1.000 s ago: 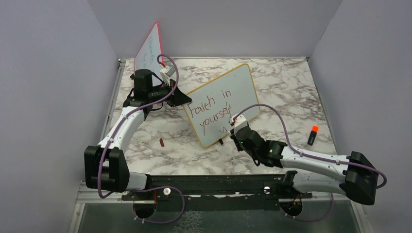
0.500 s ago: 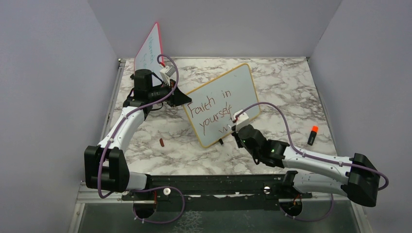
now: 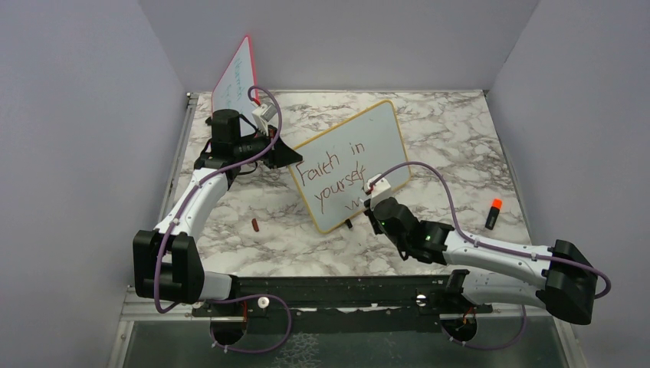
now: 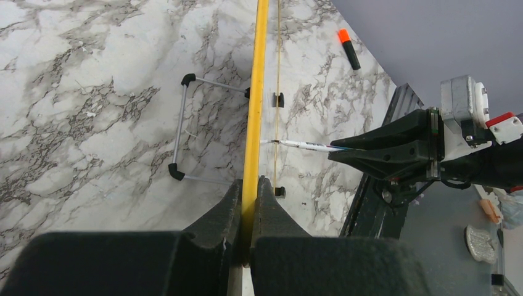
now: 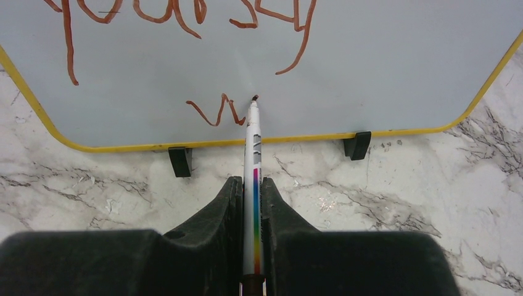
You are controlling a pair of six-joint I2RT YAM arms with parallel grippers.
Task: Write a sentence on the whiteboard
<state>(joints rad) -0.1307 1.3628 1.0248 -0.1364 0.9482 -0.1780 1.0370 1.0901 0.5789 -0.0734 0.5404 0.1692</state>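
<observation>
Seemingly light and stiff, the yellow-framed whiteboard (image 3: 383, 153) is clamped edgewise by left fingers (image 4: 225, 209); the slim white marker (image 5: 251, 148) is pinched by right fingers (image 5: 225, 203).

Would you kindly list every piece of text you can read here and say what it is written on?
"Faith in": yellow-framed whiteboard, top line.
"yourself": same board, second line.
"w": same board, third line.
Faint writing on the red-framed board: unreadable.
Print on the marker: too small.
</observation>
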